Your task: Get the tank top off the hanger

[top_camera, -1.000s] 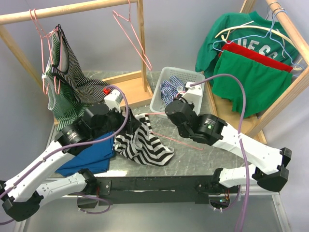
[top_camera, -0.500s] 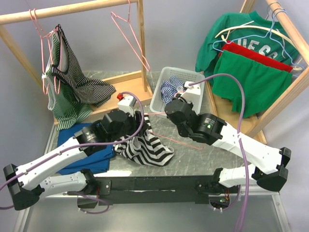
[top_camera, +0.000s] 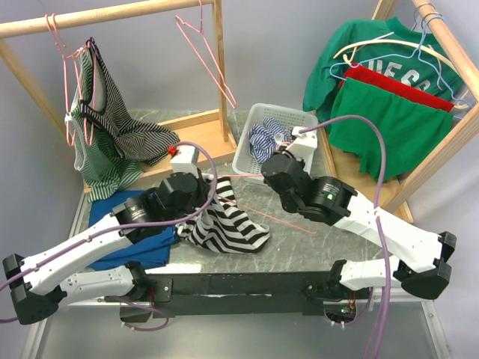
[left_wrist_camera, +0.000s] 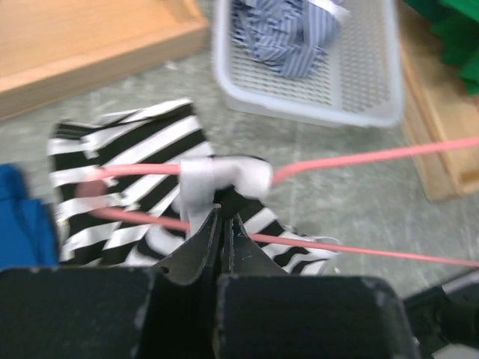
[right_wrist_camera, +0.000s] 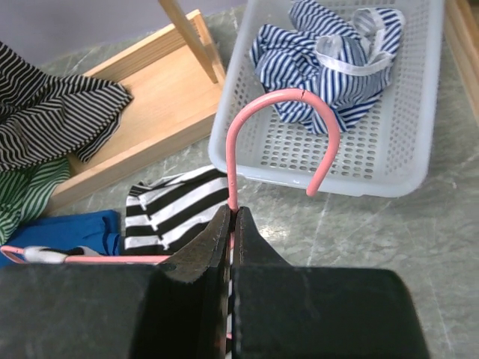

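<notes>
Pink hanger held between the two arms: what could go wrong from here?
The white strap of the tank top looks wrapped round the hanger, so the left jaws' pull may snag or stretch it. The right jaws pinch only the hanger's thin neck; it could twist or slip out.

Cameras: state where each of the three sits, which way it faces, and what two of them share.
Top external: above and behind the bases, looking down on the table; left arm and right arm both show.
Left wrist: on the left arm, facing forward-down past the left claw, shut on the striped tank top.
Right wrist: on the right arm, facing forward-down past the right claw, shut on the pink hanger.
Shared: both wrist views show hanger, tank top, white basket.
</notes>
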Action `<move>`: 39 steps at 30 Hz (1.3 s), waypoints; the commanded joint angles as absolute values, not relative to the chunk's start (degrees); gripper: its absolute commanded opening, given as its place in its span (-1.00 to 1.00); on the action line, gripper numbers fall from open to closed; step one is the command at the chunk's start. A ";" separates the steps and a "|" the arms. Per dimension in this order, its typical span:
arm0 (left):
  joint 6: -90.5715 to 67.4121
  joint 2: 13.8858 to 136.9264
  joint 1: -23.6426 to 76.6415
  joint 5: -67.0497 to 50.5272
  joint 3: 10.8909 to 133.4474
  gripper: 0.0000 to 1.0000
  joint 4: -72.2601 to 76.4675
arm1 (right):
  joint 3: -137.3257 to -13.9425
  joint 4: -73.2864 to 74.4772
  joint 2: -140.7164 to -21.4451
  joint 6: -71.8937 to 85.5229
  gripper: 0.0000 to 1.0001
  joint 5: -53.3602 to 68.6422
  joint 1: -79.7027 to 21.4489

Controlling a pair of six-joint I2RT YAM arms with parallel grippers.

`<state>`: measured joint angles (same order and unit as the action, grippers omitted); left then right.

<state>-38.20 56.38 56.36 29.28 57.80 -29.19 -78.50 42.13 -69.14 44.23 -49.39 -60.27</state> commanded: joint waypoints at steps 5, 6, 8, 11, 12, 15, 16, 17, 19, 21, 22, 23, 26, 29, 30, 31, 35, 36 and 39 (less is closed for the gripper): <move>-43.67 54.93 56.43 43.68 62.58 -0.98 -40.34 | -77.69 52.27 -63.11 47.72 -1.00 -53.52 -59.50; -44.12 56.15 56.43 43.94 62.67 -0.98 -41.04 | -77.52 53.16 -62.93 48.07 -1.00 -53.96 -59.59; -44.91 57.56 56.43 43.07 62.84 -0.98 -41.22 | -77.34 55.79 -62.23 49.65 -1.00 -54.84 -59.50; -45.44 60.20 56.42 40.26 62.58 -0.49 -40.43 | -77.17 56.60 -61.00 50.10 -1.00 -55.72 -59.50; -44.92 61.16 56.43 38.86 62.67 -0.05 -40.08 | -77.08 56.60 -60.74 50.18 -1.00 -56.33 -59.50; -43.25 61.35 56.43 37.18 63.02 0.54 -39.29 | -77.34 56.87 -60.21 49.92 -1.00 -56.95 -59.50; -42.72 61.00 56.43 36.22 63.02 0.63 -38.68 | -77.26 56.69 -60.21 49.40 -1.00 -56.78 -59.50; -41.15 60.47 56.43 35.60 63.19 0.73 -37.63 | -77.26 55.91 -60.29 48.96 -1.00 -56.60 -59.50; -39.03 58.28 56.43 33.07 63.37 0.94 -36.22 | -77.08 55.46 -60.64 47.91 -1.00 -56.08 -59.41; -34.03 55.83 56.43 29.64 63.02 0.93 -32.45 | -76.47 53.89 -60.82 45.81 -1.00 -55.03 -59.41; -32.71 55.20 56.43 27.01 63.19 0.93 -31.91 | -76.38 52.92 -60.91 45.36 -1.00 -53.89 -59.50; -30.61 54.76 56.34 25.24 63.54 0.93 -30.95 | -76.20 52.30 -61.00 44.83 -1.00 -53.27 -59.41; -25.25 54.49 56.34 16.40 65.03 0.93 -30.23 | -75.68 50.29 -61.43 43.07 -1.00 -50.90 -59.50; -20.77 56.33 56.25 5.95 65.31 0.93 -30.41 | -74.88 47.29 -61.00 39.91 -1.00 -48.27 -59.41; -19.35 57.29 56.34 2.06 65.22 0.93 -29.80 | -74.45 46.33 -60.74 38.16 -1.00 -47.82 -59.50; -17.16 57.83 56.34 -0.94 65.13 0.93 -29.88 | -74.18 44.49 -60.12 37.45 -1.00 -47.29 -59.59; -14.16 60.11 56.25 -10.88 64.25 0.93 -29.53 | -74.00 41.22 -58.71 34.02 -1.00 -44.56 -59.41; -13.80 60.38 56.25 -13.33 64.25 0.92 -29.79 | -74.09 40.87 -58.54 33.23 -1.00 -43.95 -59.50; -12.75 60.73 56.16 -15.03 64.07 0.86 -29.62 | -75.14 41.04 -58.62 32.44 -1.00 -43.68 -59.50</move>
